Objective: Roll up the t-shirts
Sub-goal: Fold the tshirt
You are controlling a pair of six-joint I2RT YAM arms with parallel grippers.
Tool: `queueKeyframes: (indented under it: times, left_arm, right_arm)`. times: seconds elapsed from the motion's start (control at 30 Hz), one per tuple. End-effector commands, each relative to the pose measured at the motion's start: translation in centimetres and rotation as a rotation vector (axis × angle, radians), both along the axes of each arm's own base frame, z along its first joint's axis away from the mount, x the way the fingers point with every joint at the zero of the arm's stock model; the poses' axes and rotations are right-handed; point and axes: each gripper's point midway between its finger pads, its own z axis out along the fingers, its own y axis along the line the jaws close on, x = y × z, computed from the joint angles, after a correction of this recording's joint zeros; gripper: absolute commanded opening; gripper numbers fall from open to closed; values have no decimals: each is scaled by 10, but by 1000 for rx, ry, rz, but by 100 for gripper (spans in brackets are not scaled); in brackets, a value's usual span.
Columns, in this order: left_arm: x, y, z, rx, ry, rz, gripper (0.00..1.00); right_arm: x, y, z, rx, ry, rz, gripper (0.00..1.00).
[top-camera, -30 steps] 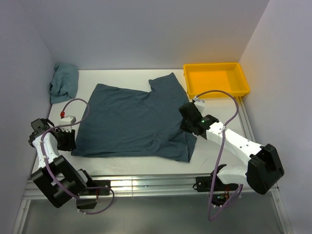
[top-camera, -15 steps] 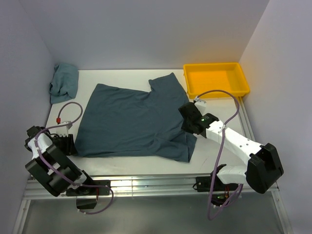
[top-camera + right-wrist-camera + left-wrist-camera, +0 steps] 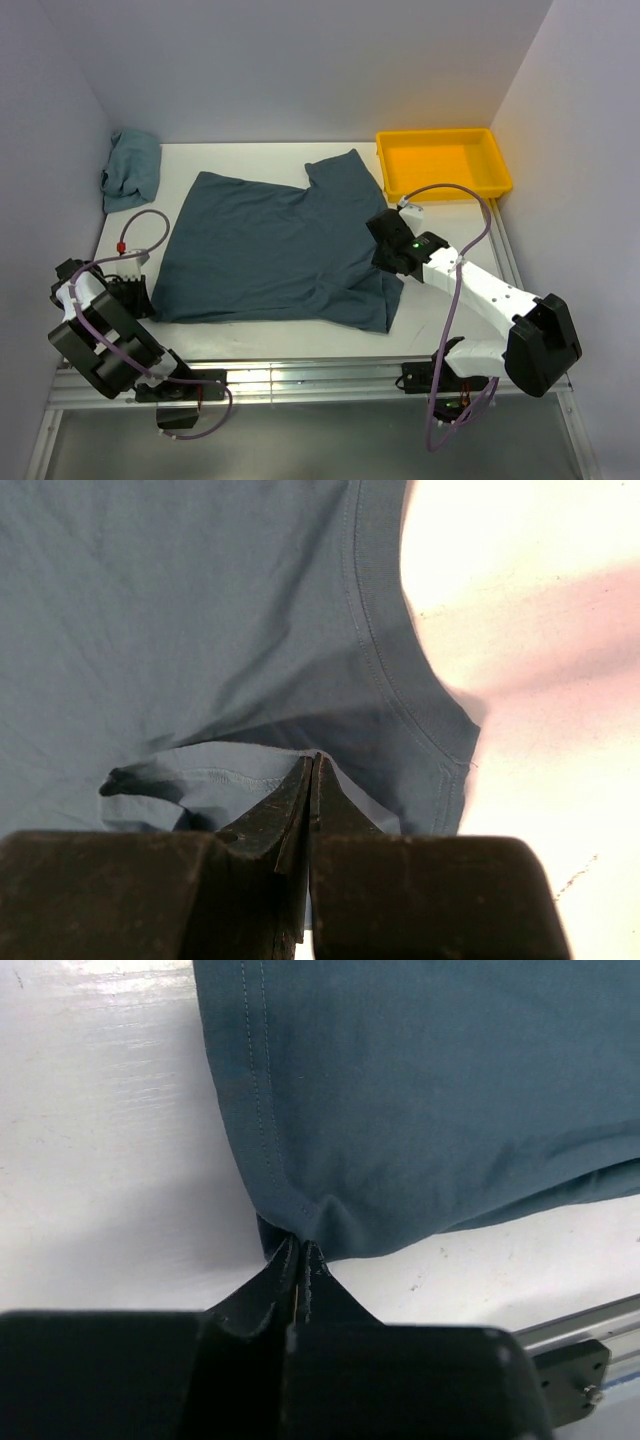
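Starting nearest, at the near left: left claw (image 3: 300, 1245) clamped all but closed on the near left hem corner of the t-shirt (image 3: 270, 250), with puckered cloth right at the tips. Kept low to the table (image 3: 300, 335), probably to take hold of that corner. Over to the right: right claw (image 3: 312, 765) squeezed fully closed at a raised fold beside the sleeve, apparently nipping that fold, with wrinkles all around. Two grips on the t-shirt, likely for lifting it together and starting a roll toward the far side. Otherwise spread mostly flat mid-table, far sleeve just beside the tray (image 3: 445, 165). Not rolled yet. Farther back: crumpled bundle of cloth (image 3: 130, 170) tucked in the far left corner; yellow tray at far right, presumably there for finished rolls.
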Motion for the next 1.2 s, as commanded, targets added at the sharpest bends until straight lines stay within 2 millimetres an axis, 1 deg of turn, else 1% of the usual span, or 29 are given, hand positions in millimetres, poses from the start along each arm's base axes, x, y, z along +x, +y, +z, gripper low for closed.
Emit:
queueKeyframes:
  times: [0.0, 0.03, 0.1, 0.2, 0.4, 0.53, 0.57, 0.6, 0.7, 0.73, 0.77, 0.83, 0.87, 0.93, 0.97, 1.0, 1.07, 1.1, 1.17]
  left_arm:
    - [13, 4, 23, 14, -76, -22, 0]
    - [16, 7, 32, 30, -97, -21, 0]
    - [19, 5, 40, 23, -110, -27, 0]
    - [30, 13, 57, 33, -144, -17, 0]
    - [45, 20, 66, -6, -153, -12, 0]
    - [61, 27, 80, -43, -176, -23, 0]
    - [65, 25, 83, -58, -184, -33, 0]
    - [71, 27, 87, -61, -192, -42, 0]
    - [85, 21, 94, -75, -209, -67, 0]
    - [88, 18, 92, -78, -203, -76, 0]
    - [96, 11, 94, -75, -208, -97, 0]
    - [104, 1, 92, -81, -205, -118, 0]
    - [112, -6, 91, -77, -204, -132, 0]
    - [120, -13, 88, -83, -194, -142, 0]
    - [124, -20, 87, -95, -185, -153, 0]
    - [130, -19, 85, -89, -182, -155, 0]
    - [140, -24, 86, -89, -180, -159, 0]
    - [144, -23, 81, -83, -172, -158, 0]
    - [152, -26, 79, -78, -166, -153, 0]
  right_arm:
    - [11, -6, 23, -14, -63, -24, 0]
    - [13, -7, 28, -16, -74, -28, 0]
    - [13, -9, 33, -26, -81, -34, 0]
    - [17, -14, 42, -25, -106, -51, 0]
    - [24, -26, 47, -5, -130, -86, 0]
    - [28, -27, 51, -6, -144, -89, 0]
    - [29, -27, 52, -5, -151, -90, 0]
    - [31, -26, 55, -5, -158, -89, 0]
    - [34, -29, 60, -14, -168, -97, 0]
    - [35, -29, 61, -19, -170, -94, 0]
    - [36, -29, 63, -20, -174, -93, 0]
    - [37, -30, 65, -22, -179, -96, 0]
    - [38, -30, 66, -21, -184, -96, 0]
    - [38, -31, 66, -28, -189, -101, 0]
    - [39, -31, 67, -28, -194, -103, 0]
    - [40, -31, 67, -30, -198, -101, 0]
    - [44, -31, 69, -35, -209, -100, 0]
    - [46, -31, 69, -40, -212, -98, 0]
    - [52, -31, 68, -58, -211, -100, 0]
